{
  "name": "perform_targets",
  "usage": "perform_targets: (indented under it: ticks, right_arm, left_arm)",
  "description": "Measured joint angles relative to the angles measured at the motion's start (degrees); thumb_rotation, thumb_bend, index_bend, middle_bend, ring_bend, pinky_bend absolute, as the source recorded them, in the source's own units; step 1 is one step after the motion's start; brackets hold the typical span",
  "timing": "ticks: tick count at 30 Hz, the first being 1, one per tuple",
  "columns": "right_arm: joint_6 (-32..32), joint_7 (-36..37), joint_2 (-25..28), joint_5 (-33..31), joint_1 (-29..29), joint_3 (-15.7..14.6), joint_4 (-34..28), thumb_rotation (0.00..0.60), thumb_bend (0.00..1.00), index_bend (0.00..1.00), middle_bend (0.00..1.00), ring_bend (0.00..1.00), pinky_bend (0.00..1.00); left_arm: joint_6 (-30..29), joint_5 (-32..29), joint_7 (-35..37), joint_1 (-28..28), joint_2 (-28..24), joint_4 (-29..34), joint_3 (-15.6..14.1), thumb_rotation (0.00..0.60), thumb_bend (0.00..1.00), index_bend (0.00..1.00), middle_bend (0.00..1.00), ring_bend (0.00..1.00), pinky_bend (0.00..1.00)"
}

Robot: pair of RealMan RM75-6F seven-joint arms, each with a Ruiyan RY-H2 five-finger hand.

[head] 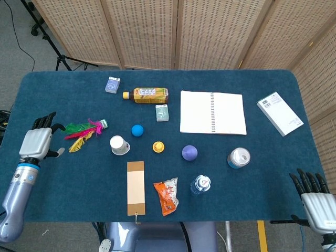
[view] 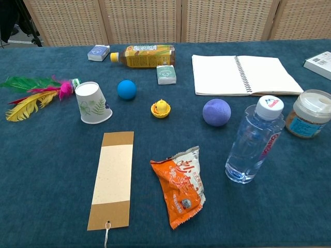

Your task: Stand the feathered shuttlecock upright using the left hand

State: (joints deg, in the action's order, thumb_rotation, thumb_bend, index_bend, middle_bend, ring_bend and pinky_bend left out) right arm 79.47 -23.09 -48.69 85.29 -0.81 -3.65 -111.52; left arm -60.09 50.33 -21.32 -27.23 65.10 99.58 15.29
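lying flat on the blue table [head: 63, 184], the feathered shuttlecock [head: 84, 134] points its green, pink and yellow plumes away from the upturned paper cup [head: 118, 145], with its small weighted base nearest the cup, just beside it but apart. it rests on its side because nothing props the base down; the feathers spread low over the cloth, so it cannot stand until something tips the base under them.

the left hand [head: 38, 142] hovers on the far side of the shuttlecock from the cup, close to the feather tips, palm down, fingers apart and holding nothing. that placement looks like an approach from the feathered end, which i judge leaves the plumes between the hand and the base. the chest view shows the shuttlecock but not this hand.

the right hand [head: 315, 197] sits well away from the cup at the table's near edge, fingers extended and spread, empty, seemingly parked since the task calls only for the left.
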Motion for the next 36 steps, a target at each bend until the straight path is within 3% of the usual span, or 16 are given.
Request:
perform_targets:
  ticks: [10,23,30,36]
  right_arm:
    - [-0.22,0.22,-0.01,-0.5,-0.1,0.14,0.14,0.6,0.0,0.0,0.0,0.0,0.0]
    - [-0.43,0.19,-0.12,-1.26,-0.28,0.39,0.43,0.6,0.0,0.0,0.0,0.0,0.0]
    - [-0.06,0.53,0.06,-1.1,-0.16,0.46,0.4,0.6,0.0,0.0,0.0,0.0,0.0]
    - [-0.08,0.56,-0.01,-0.82,-0.16,0.36,0.45,0.6,0.0,0.0,0.0,0.0,0.0]
  left_arm:
    - [1.13,-5.79,-2.1,-4.14,4.46,-10.06,0.91,0.6,0.25,0.37,0.0,0.0,0.0]
    - [5.81,-11.29,-2.88,-6.59,9.3,-23.84,-0.65,0.6,0.25,0.4,0.0,0.0,0.0]
    - [8.96,-10.27,2.52,-6.37,13.91,-31.44,-1.59,0.6,0.25,0.42,0.0,0.0,0.0]
    - [8.98,-7.37,6.02,-6.31,16.33,-34.35,-1.41,0.6,0.25,0.43,0.0,0.0,0.0]
